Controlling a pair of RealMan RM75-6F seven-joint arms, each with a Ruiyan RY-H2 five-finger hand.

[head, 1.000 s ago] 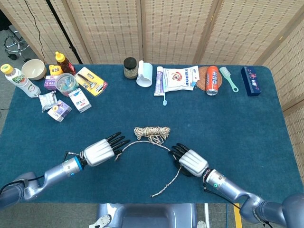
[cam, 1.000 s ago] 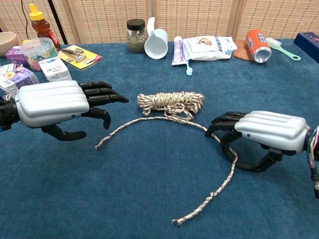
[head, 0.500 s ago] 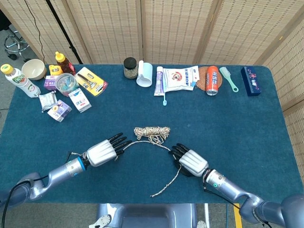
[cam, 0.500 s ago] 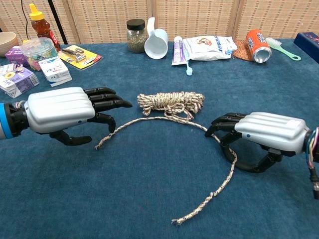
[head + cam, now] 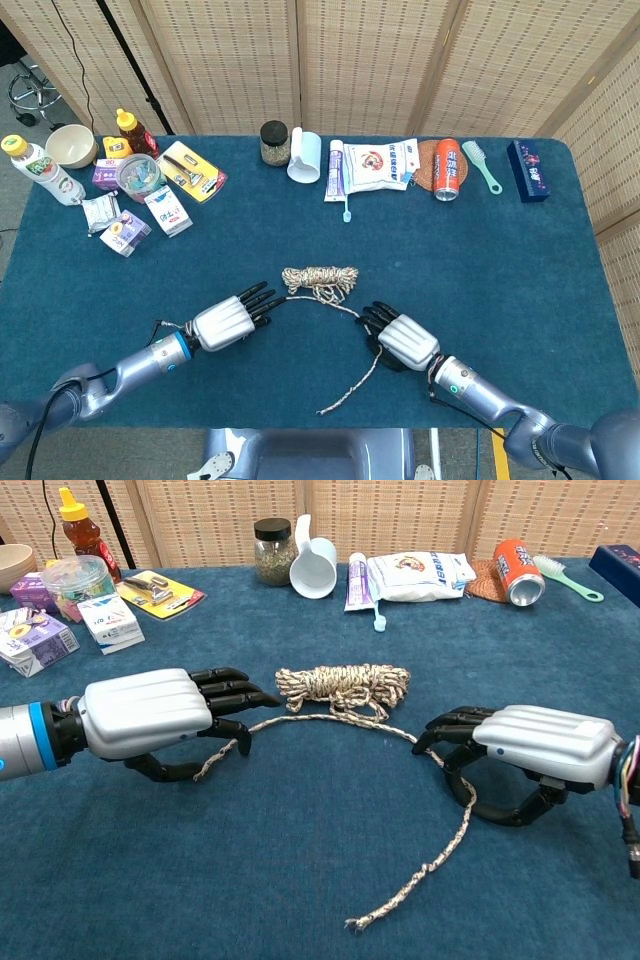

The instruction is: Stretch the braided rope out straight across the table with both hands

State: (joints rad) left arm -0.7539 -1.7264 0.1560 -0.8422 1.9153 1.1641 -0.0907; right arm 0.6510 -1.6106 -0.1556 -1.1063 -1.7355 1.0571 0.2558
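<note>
the left hand (image 5: 150,713) has fingers extended over a loose rope end, gripping nothing; the right hand (image 5: 535,745) curls around the braided rope (image 5: 340,685), which lies mostly bundled mid-table (image 5: 300,860). pinch that end firmly, then draw apart slowly.

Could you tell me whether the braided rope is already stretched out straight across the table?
No, the braided rope is mostly a coiled bundle, with loose ends curving away on the table.

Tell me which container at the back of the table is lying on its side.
The orange can, at the right end of the back row, lies on its side on a round mat. The lidded glass jar stands upright.
</note>
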